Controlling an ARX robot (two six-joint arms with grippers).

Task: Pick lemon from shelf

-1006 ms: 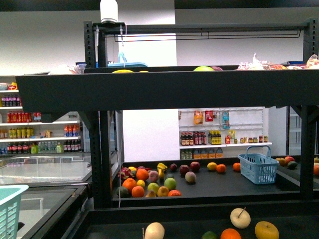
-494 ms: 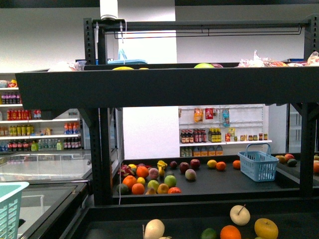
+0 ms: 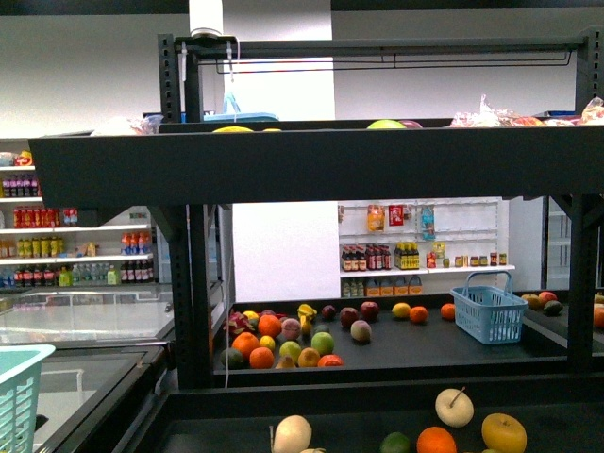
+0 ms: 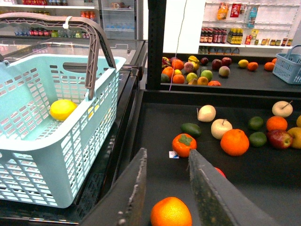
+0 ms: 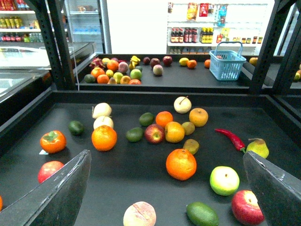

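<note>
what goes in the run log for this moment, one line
left gripper: open, empty | right gripper: open, empty | lemon: in basket | shelf: fruit scattered

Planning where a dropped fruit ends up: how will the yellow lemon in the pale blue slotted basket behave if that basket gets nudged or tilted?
The yellow lemon is rounded and lies loose, so it would likely roll. The pale blue slotted plastic basket has high walls, which should contain it. Its skin looks firm, probably not fragile.

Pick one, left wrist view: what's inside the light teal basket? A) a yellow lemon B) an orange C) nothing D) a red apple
A: a single yellow lemon lies on the floor of the light teal basket, beside the shelf tier.
</note>
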